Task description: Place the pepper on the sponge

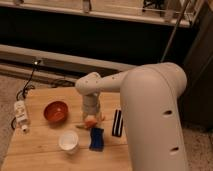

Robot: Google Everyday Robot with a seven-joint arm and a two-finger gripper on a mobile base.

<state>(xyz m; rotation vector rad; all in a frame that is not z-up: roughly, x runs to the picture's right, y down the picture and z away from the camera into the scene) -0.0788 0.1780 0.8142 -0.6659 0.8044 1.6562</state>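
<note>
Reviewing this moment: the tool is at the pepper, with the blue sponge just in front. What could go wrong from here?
1. The tool covers most of the pepper, so the hold cannot be checked; the pepper might slip when lifted.
2. The sponge is small, and a slim pepper could roll off it.
3. The white cup stands close beside the sponge and might get nudged.

On the wooden table (40, 147): an orange-red bowl (55, 111) left of the gripper (91, 119), a black white-striped block (118, 123) right of it, a white cup (68, 141) nearer the front. Perhaps a power strip (21, 111) by the left edge.
</note>
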